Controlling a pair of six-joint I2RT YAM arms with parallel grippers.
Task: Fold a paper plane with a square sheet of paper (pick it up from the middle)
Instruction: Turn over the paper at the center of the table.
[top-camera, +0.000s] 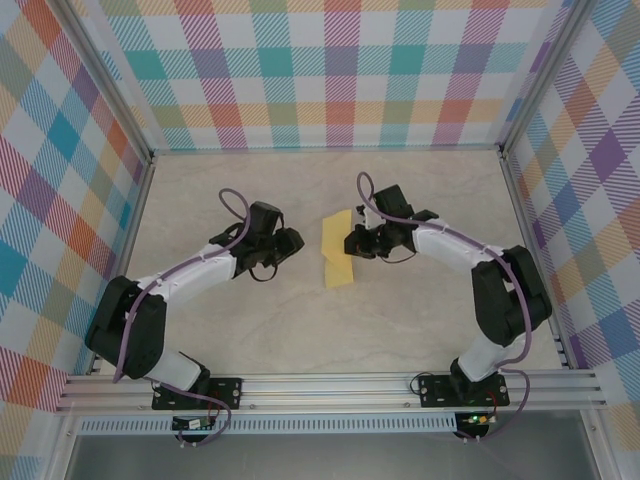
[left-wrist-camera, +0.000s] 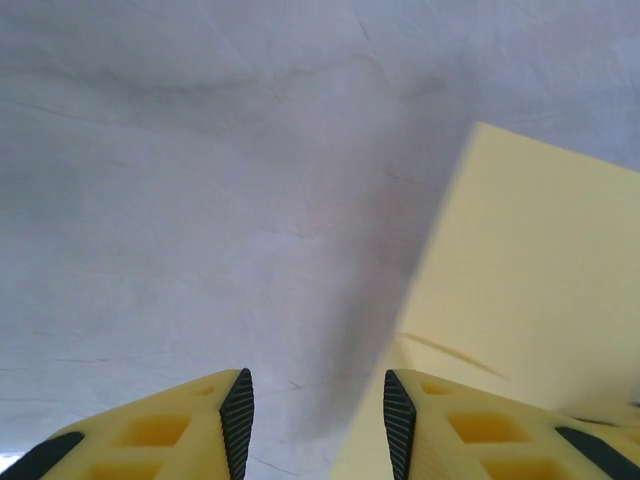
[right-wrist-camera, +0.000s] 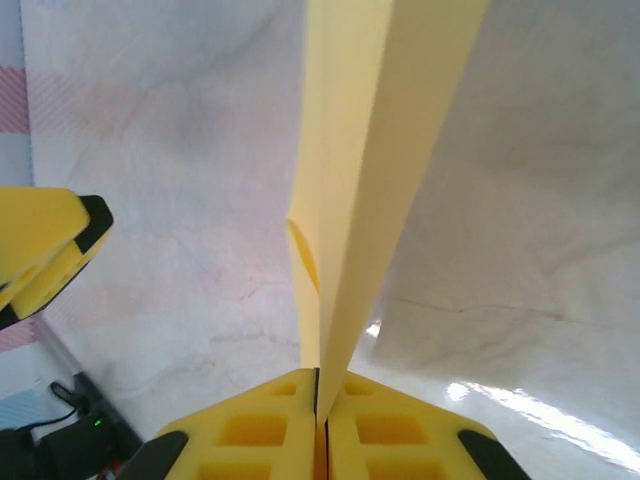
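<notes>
- Aluminium rail (top-camera: 330, 390), nearest edge: it carries both arm bases. The arms curve inward from it, so the two wrists face each other at mid-table.
- Table (top-camera: 300, 330), near half: bare surface between the rail and the grippers, judged ample room for drawing either arm back.
- Left gripper (left-wrist-camera: 317, 415), left of centre: the jaws stand partly open with nothing between them, and bare table shows through the gap. Its right finger is clear of the paper's left edge, with a gap between them.
- Square sheet of paper (right-wrist-camera: 350, 150), centre, between the two grippers: it is folded into a narrow doubled strip with its long axis running near to far. Whether its near end rests on the table cannot be told.
- Right gripper (right-wrist-camera: 320, 405), right of centre: the jaws are closed flat on the strip, pinching its layers together. This probably keeps the fold from springing open while the left side is free to re-grip.
- Far half of the table: open up to the plaid walls (top-camera: 340, 70), which bound the left, right and far sides, well apart from the paper.
</notes>
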